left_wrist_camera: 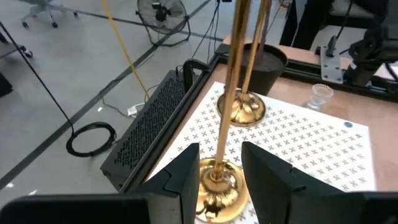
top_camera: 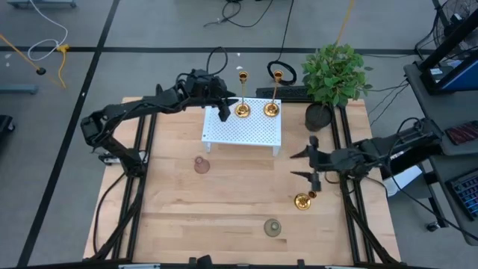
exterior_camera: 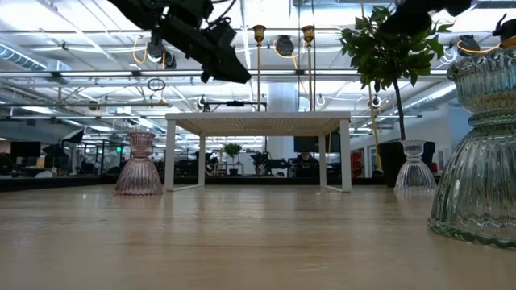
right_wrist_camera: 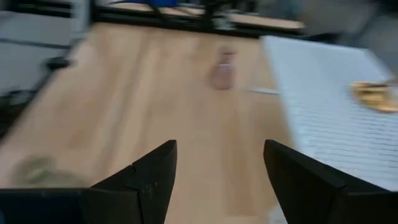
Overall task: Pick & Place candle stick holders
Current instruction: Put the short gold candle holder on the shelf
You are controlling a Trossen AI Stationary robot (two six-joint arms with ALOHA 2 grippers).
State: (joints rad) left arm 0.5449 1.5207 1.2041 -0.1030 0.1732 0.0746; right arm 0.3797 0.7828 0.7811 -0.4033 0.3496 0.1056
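**Two candlesticks on the stand, one still on the table**

While I watch from the overhead camera, my left gripper [top_camera: 225,109] sits over the far-left part of the white perforated stand [top_camera: 243,136], which stands toward the far edge of the table [top_camera: 224,209]. Its fingers [left_wrist_camera: 183,177] are parted a little, both just left of the stem of the nearer candlestick [left_wrist_camera: 219,186], which stands upright on the stand. From the left wrist camera I see a gap on both sides of the stem, so I would say the fingers point at it without reaching it, though the angle leaves me unsure.

A second candlestick [top_camera: 272,108] stands upright on the stand just beside the first, toward the potted plant [top_camera: 334,75] at the far right corner. A keyboard [left_wrist_camera: 146,124] lies on the floor just beyond the far edge.

My right gripper [top_camera: 310,166] hovers over the right side of the table, fingers spread wide and holding nothing. The third candlestick [top_camera: 304,199] stands upright on the wood just near-side of it, toward the right edge.

Three glass holders are on the table too: a pink one [top_camera: 202,164] left of centre, a greenish one [top_camera: 272,227] near the front edge, and a clear one [left_wrist_camera: 321,96] by the plant's pot.
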